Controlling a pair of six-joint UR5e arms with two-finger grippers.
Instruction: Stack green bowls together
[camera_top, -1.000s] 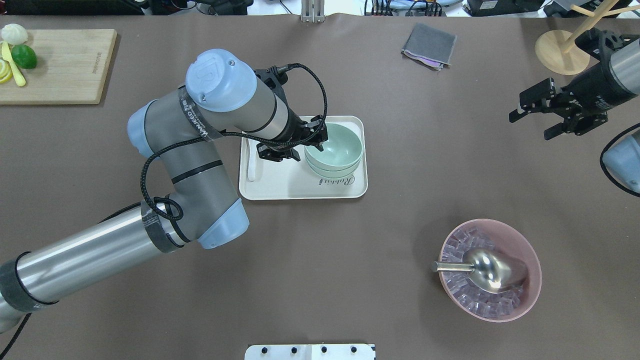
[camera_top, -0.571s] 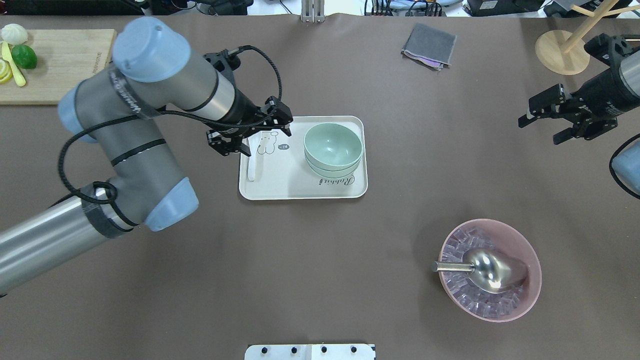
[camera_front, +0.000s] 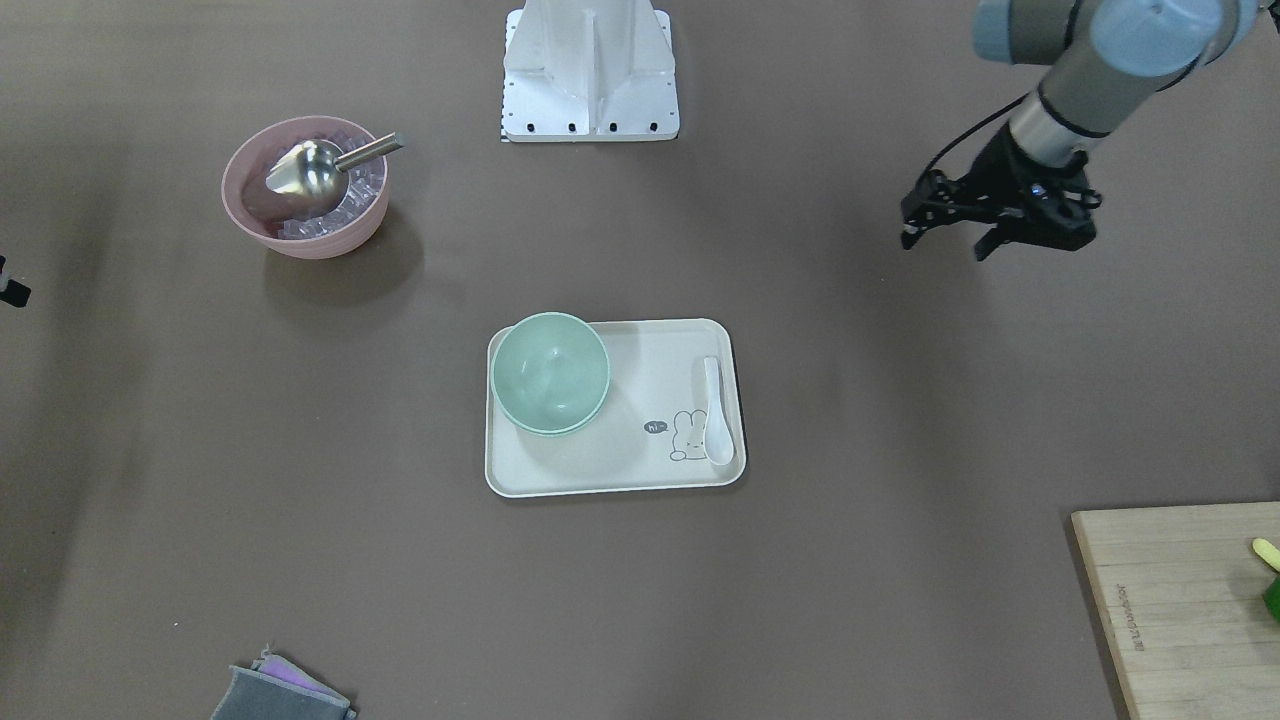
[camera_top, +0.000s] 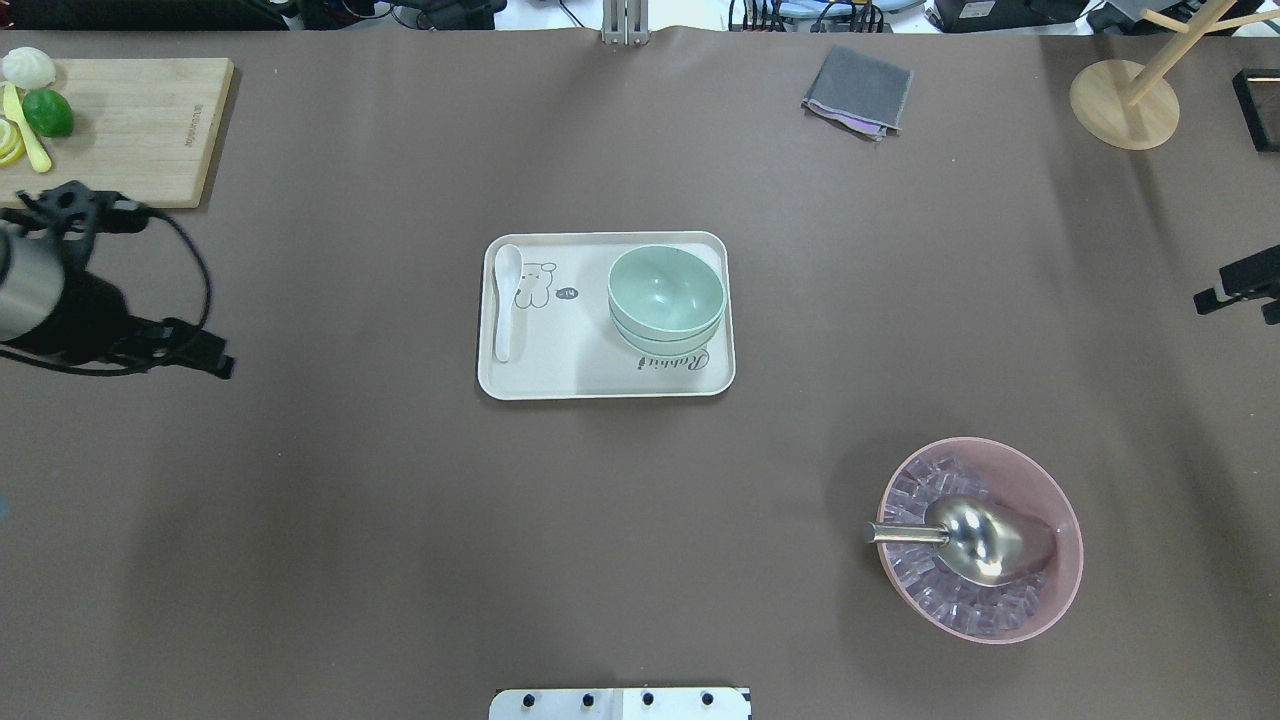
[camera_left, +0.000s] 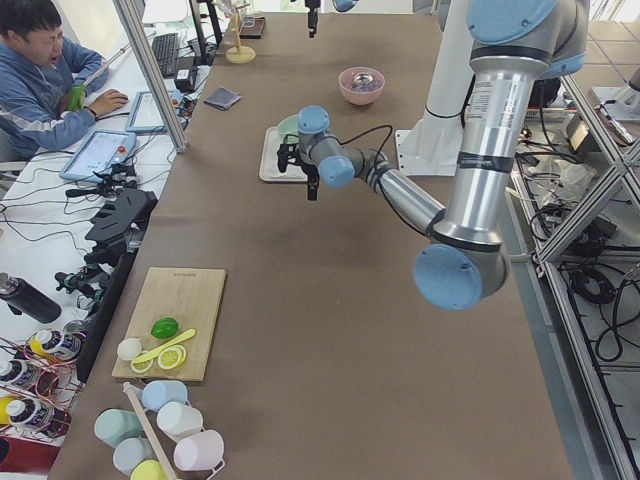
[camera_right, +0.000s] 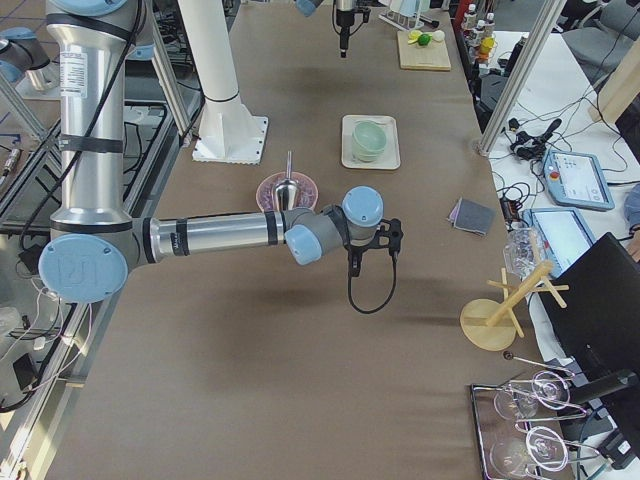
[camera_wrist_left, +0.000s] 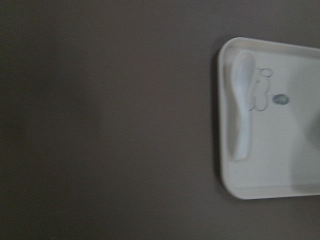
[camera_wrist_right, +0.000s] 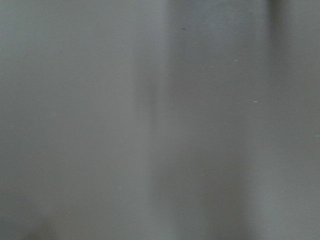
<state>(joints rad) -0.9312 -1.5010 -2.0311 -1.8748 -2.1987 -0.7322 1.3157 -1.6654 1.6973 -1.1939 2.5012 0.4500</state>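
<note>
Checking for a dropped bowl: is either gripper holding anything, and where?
Nothing held. Left gripper and right gripper are empty; the green bowls sit stacked on the tray.

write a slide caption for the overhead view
Green bowls nested in one stack on the cream tray, white spoon at its other end.

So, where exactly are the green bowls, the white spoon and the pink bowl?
green bowls (camera_top: 665, 290): overhead view, inside of the top bowl of the stack.
white spoon (camera_top: 503, 312): overhead view, middle of its handle.
pink bowl (camera_top: 1068, 505): overhead view, bare inner wall near the rim.
</note>
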